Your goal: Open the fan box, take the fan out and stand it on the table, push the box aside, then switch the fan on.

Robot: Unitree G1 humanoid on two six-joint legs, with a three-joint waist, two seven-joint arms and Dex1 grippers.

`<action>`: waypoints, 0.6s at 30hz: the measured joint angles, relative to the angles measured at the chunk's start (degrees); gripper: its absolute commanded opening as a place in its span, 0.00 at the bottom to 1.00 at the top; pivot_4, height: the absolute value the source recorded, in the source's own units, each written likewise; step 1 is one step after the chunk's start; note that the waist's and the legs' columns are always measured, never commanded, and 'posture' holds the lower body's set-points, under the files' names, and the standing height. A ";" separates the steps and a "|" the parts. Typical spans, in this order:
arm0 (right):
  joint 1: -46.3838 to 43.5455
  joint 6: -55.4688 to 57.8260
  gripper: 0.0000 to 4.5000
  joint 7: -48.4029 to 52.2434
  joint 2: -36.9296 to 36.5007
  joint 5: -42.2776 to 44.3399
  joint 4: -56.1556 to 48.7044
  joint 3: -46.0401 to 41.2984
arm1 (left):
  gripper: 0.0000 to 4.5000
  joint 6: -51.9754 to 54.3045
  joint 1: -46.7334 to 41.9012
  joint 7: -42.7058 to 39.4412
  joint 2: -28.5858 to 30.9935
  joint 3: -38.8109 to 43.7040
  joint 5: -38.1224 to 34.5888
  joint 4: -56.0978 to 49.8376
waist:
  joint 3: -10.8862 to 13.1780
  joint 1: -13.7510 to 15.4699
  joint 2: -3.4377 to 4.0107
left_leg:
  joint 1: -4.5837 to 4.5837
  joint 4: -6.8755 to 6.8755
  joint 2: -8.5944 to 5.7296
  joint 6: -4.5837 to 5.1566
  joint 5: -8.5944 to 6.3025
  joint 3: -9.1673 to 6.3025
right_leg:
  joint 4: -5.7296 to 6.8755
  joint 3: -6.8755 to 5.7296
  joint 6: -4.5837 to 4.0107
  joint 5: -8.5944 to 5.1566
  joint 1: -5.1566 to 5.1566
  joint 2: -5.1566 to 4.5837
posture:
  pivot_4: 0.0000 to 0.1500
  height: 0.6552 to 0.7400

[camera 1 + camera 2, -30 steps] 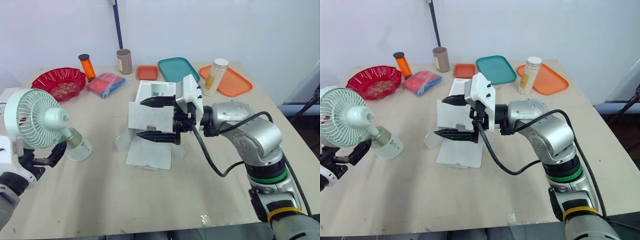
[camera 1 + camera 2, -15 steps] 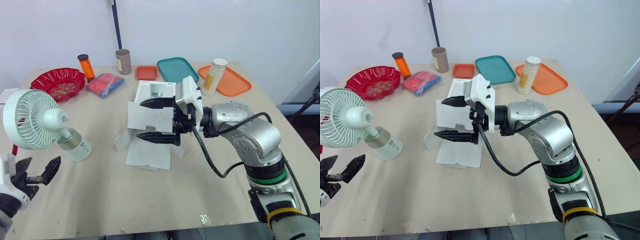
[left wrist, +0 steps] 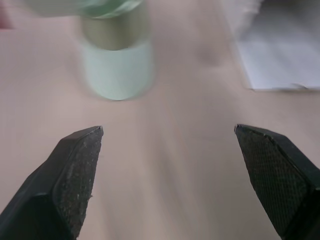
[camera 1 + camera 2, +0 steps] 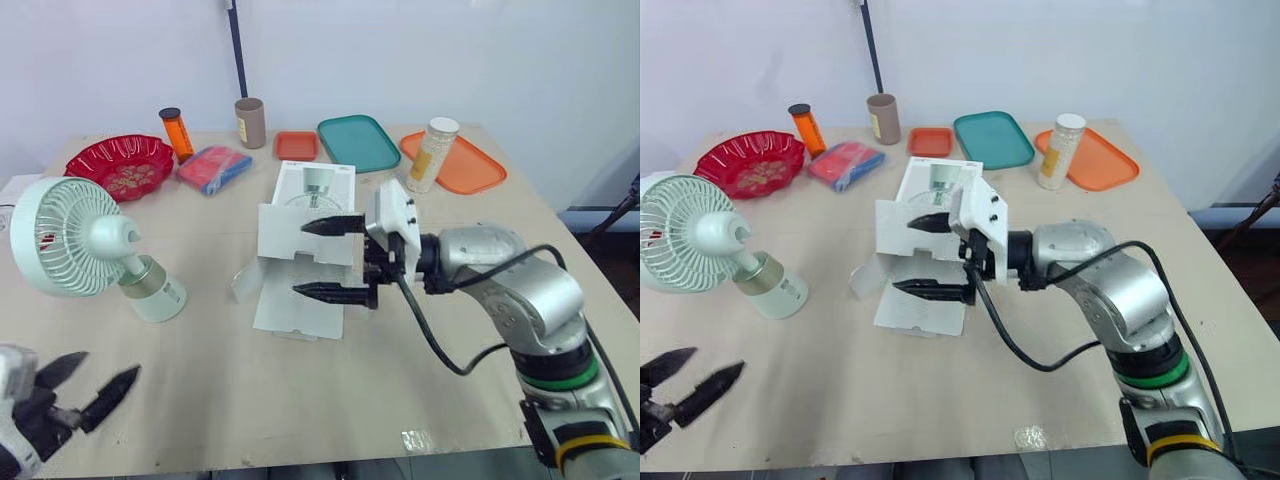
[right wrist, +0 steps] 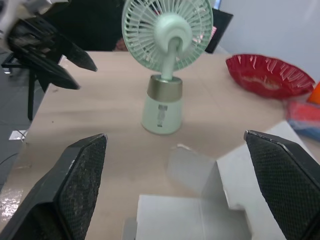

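The mint-green fan stands upright on its round base at the table's left, free of both grippers. My left gripper hovers open near the front left edge, well short of the fan base. In the middle lies the white fan box, flaps spread and empty. My right gripper is open over the box's near half, its fingers pointing left toward the fan. The right wrist view also shows the left gripper beyond the fan.
Along the back stand a red bowl, an orange bottle, a brown tube, a blue-red packet, a small orange tray, a teal tray, and an orange tray with a white jar.
My left gripper has drawn back from the fan's base toward the front table edge, open. The fan stays standing. My right gripper has shifted slightly right and nearer over the box.
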 measured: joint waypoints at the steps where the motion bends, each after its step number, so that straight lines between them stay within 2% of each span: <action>1: 1.09 0.48 1.00 -0.57 -0.66 -0.05 -0.95 -0.11 | 0.99 -0.84 -0.11 -2.59 1.16 0.55 -0.17 0.01 | 0.02 -0.04 0.04 | 0.02 0.00 0.00 0.00 0.00 0.04 | 0.00 0.02 -0.03 -0.01 -0.01 0.00 | 1.00 1.00; 4: 4.18 1.80 1.00 -2.13 -2.96 -0.59 -3.35 -0.41 | 0.99 -2.53 -3.31 -6.95 5.17 1.20 -1.26 0.25 | 0.04 -0.10 0.07 | 0.03 -0.01 0.04 0.00 0.00 0.05 | 0.01 0.02 -0.04 0.01 -0.01 0.03 | 1.00 1.00; 7: 6.11 4.69 1.00 -6.02 -5.01 -2.34 -5.73 -0.85 | 0.99 -3.20 -10.30 -6.20 8.70 -0.24 -2.86 0.33 | 0.03 -0.16 0.05 | 0.05 -0.02 0.04 0.00 0.00 0.06 | 0.00 0.03 0.23 0.17 0.00 0.03 | 1.00 1.00; 11: 7.52 8.80 1.00 -11.62 -4.66 -4.08 -7.46 -0.90 | 0.99 -3.33 -15.32 -3.47 8.84 -4.25 -3.30 0.04 | 0.04 -0.64 0.02 | 0.05 -0.09 0.04 0.02 -0.02 0.08 | 0.00 0.10 0.23 0.17 -0.03 0.03 | 1.00 1.00; 18: 7.55 19.09 1.00 -22.15 0.23 -5.23 -9.14 -0.79 | 0.99 -3.46 -21.93 -1.08 9.48 -9.68 -0.41 1.46 | 0.05 -0.66 0.02 | 0.04 -0.09 0.04 0.00 0.00 0.05 | 0.01 0.12 0.23 0.18 -0.04 0.07 | 1.00 1.00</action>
